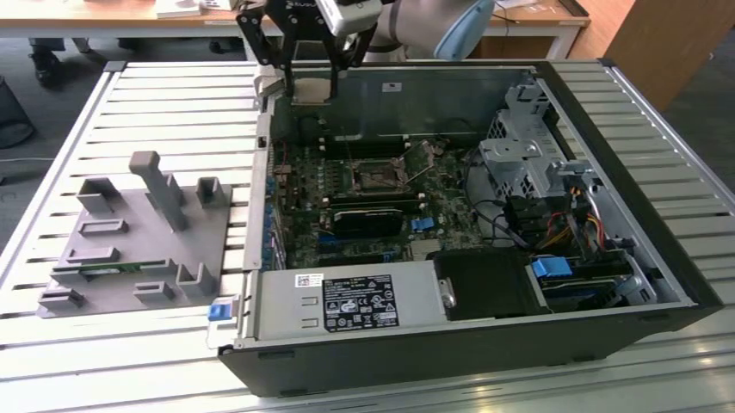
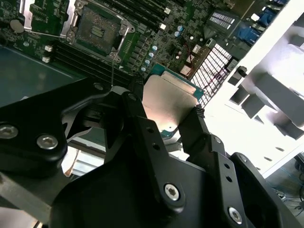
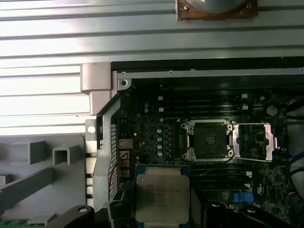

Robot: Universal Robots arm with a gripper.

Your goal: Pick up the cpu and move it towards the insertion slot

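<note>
The work surface is a slatted metal table (image 1: 172,103) with light, evenly spaced ribs. Behind it stands a wooden desk (image 1: 138,21) on white legs, with papers (image 1: 189,7) on top. A wooden cabinet (image 1: 677,43) stands at the exterior view's right. The floor (image 1: 34,112) is dark grey. Lighting is bright and even.

The gripper (image 1: 312,73), clamped on the cpu (image 3: 162,194), hangs above the open case's board. Toward five o'clock in the exterior view lies the insertion slot (image 1: 377,176), bare above. The drive cage (image 1: 522,159) crowds its three o'clock; a black block (image 1: 370,221) sits at six.
</note>
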